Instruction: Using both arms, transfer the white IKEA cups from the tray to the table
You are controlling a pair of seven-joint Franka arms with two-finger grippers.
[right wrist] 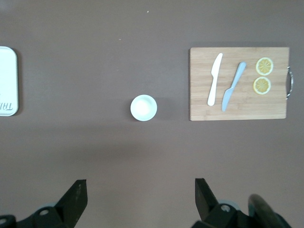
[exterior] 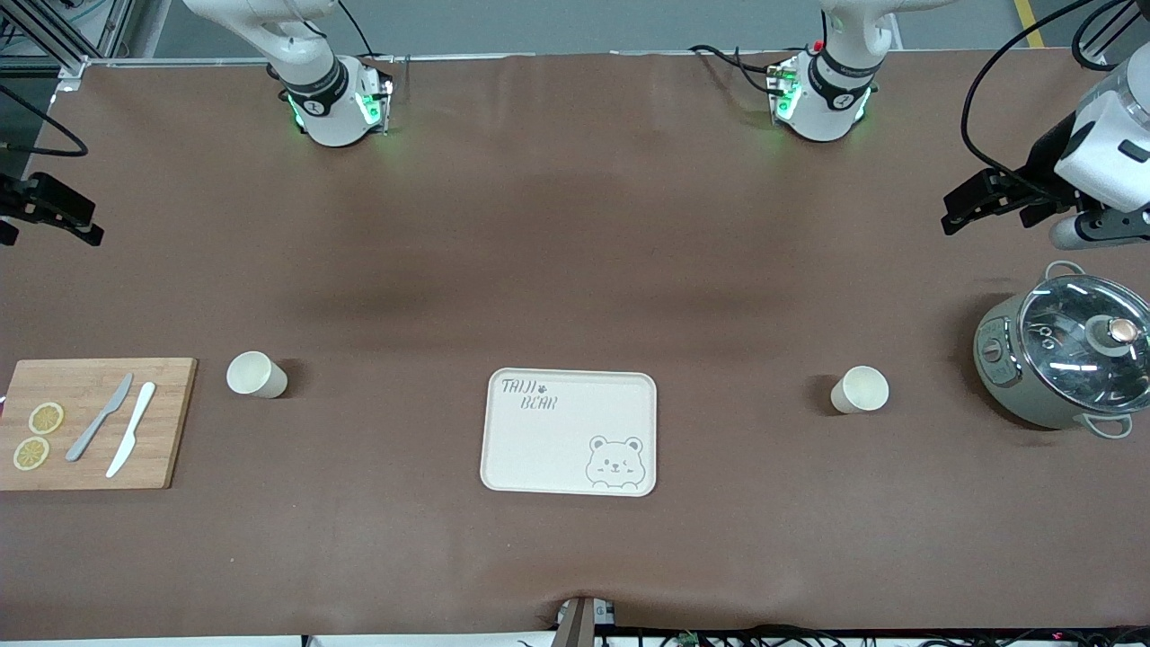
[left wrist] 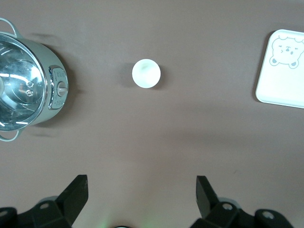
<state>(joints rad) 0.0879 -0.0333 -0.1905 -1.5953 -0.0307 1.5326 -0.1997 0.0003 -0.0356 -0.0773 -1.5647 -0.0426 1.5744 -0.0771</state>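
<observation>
Bear tray [exterior: 570, 431] lettered "TAIJI BEAR" (cups [exterior: 256, 374] [exterior: 860, 389] flanking); left tool [left wrist: 141, 195], right tool [right wrist: 140, 197] spread wide, raised.

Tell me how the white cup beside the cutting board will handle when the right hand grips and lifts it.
The white cup looks small, thin-walled and empty, so probably light. It tapers and has no handle, and its plain surface may be smooth, so it could slip between the fingers of the open right hand. Standing upright on a narrow base, it may tip if nudged off-centre.
</observation>
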